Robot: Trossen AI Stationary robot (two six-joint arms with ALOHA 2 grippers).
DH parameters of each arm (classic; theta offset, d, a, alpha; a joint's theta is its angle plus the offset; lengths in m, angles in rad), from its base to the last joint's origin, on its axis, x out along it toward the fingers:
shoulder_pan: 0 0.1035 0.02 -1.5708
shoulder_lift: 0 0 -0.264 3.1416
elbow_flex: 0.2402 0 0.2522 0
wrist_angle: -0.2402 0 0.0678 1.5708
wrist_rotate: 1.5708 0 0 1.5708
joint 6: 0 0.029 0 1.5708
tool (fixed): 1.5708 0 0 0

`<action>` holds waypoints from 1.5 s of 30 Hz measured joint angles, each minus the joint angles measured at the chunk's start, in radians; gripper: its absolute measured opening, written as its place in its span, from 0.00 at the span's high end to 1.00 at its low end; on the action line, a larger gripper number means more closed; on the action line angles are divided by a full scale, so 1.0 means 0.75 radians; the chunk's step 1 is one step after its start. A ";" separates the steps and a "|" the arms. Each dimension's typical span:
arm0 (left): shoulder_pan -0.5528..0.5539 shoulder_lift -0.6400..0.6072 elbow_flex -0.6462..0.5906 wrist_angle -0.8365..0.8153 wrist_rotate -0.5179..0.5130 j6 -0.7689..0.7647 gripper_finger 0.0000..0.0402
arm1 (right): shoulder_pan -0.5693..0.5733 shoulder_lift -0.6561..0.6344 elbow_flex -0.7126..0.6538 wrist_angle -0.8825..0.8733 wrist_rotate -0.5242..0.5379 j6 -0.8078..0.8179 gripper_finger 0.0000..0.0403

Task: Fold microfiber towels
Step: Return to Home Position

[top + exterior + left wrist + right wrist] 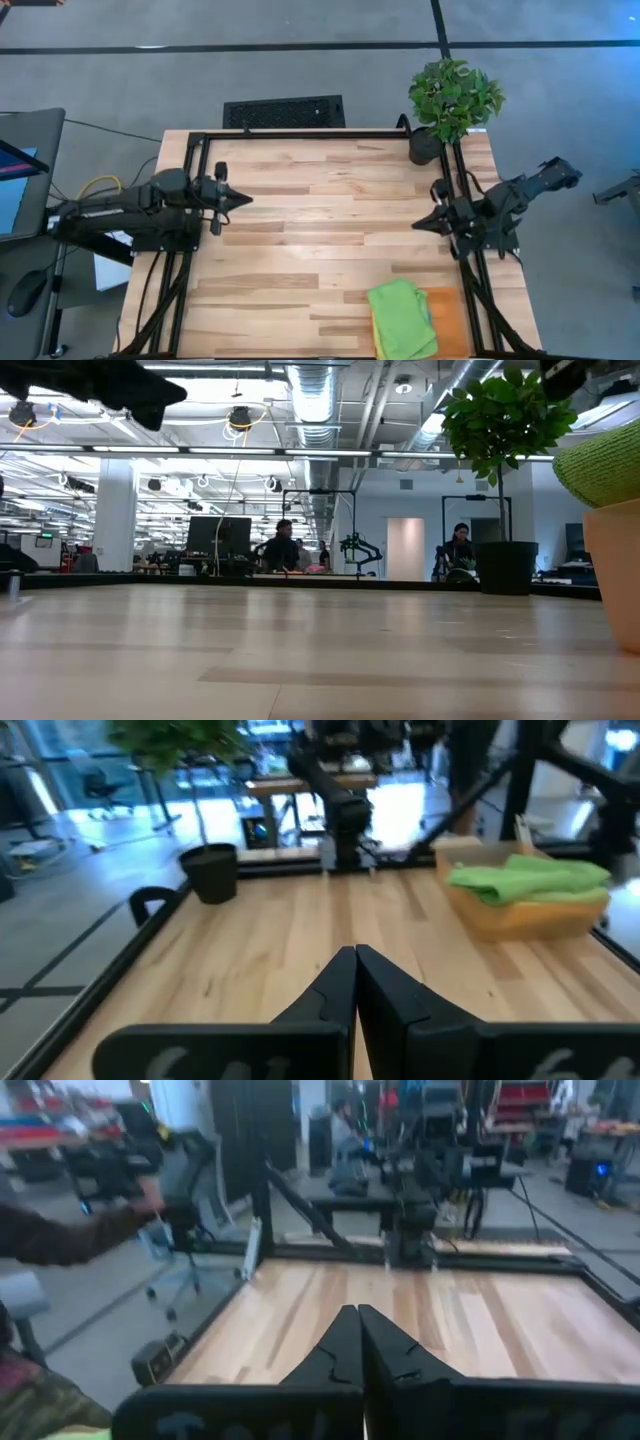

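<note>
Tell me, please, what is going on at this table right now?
Nothing is being handled at this moment. The left pincer hangs shut over the left side of the table, and the right pincer hangs shut over the right side. Both point toward the middle and hold nothing. The folded towels, lime green on top, lie stacked in the orange bin at the bottom right of the high view. A potted plant stands at the top right corner.

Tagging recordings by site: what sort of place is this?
Probably an open-plan robotics lab or office: exposed ceiling ducts, and a monitor and people beyond the wooden table. The left gripper and right gripper sit shut at the table's sides.
</note>
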 joint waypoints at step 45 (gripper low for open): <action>0.055 -0.554 -0.484 0.038 -0.013 0.043 1.00 | -0.005 -0.435 -0.629 0.341 0.010 -0.102 0.96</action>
